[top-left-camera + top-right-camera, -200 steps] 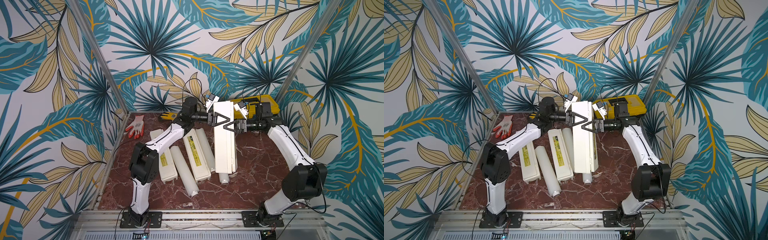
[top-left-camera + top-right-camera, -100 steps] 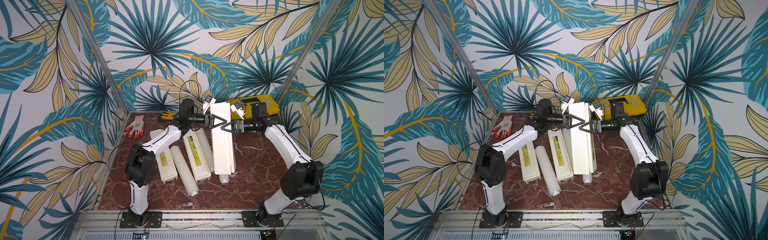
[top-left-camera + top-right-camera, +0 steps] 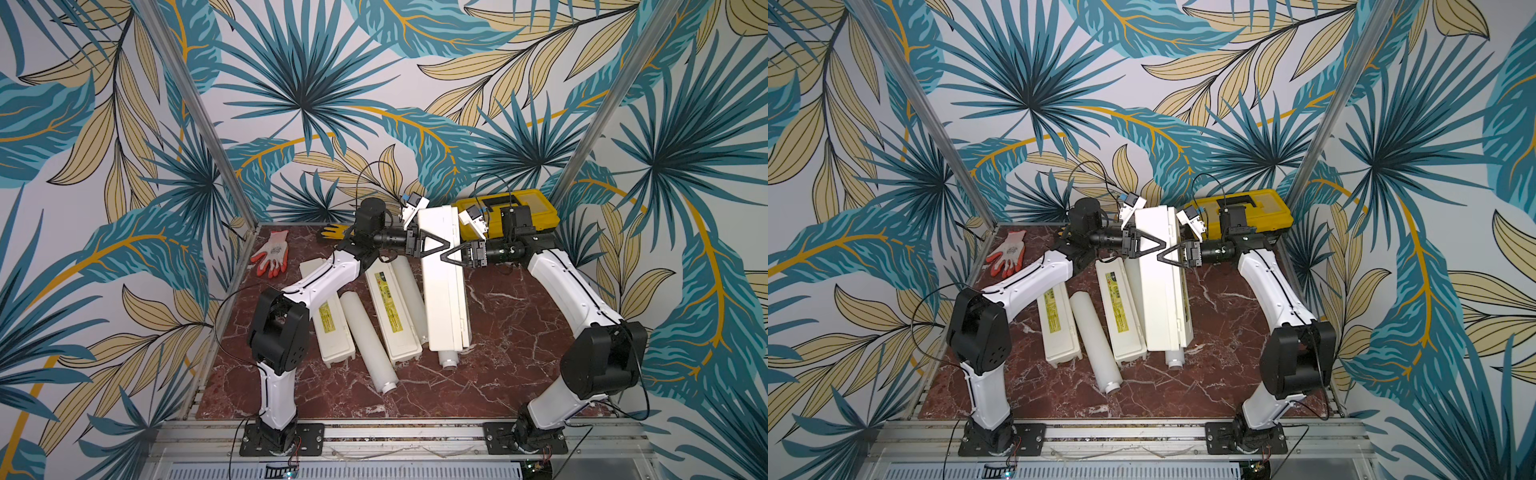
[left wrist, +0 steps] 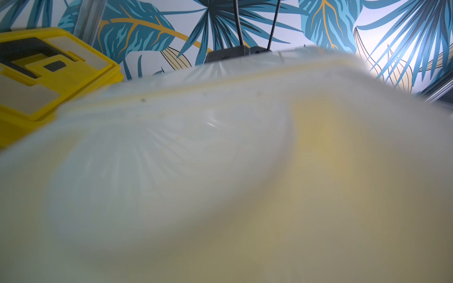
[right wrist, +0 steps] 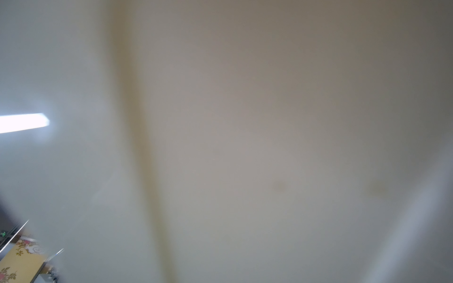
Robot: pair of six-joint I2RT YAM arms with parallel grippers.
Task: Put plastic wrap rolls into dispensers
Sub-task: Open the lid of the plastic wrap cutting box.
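The room fills most of my screens: palm-leaf wallpaper [image 3: 291, 104] in teal and tan on three sides, with bare aluminium posts [image 3: 195, 108] in the far corners. Below is the glossy red-brown marble tabletop [image 3: 519, 332], veined white, and a ribbed aluminium rail [image 3: 395, 432] along my edge carries both arm bases.

My marker is the yellow-and-black plastic toolbox [image 3: 540, 208], lid down in the far right corner. Just left of it the long cream-white tilted dispenser [image 3: 442, 299] has its far end up off the marble. Further left of the toolbox, flat on the marble, lie the middle dispenser [image 3: 395, 316] and the outer dispenser [image 3: 334, 328], both cream with yellow labels.

A translucent-white loose roll [image 3: 368, 340] lies between those two. A tucked roll [image 3: 409, 286] lies between the middle dispenser and the tilted one. A white core stub [image 3: 448, 359] pokes out at the tilted dispenser's near end; inside or under it, I can't say. A white-and-orange work glove [image 3: 272, 253] lies far left of the toolbox.

The right gripper [image 3: 445, 257] is pinching the tilted dispenser's right edge. The left gripper [image 3: 448, 248] is spread wide astride its left edge, one finger across the top. Both wrist cameras show mostly blurred cream plastic.
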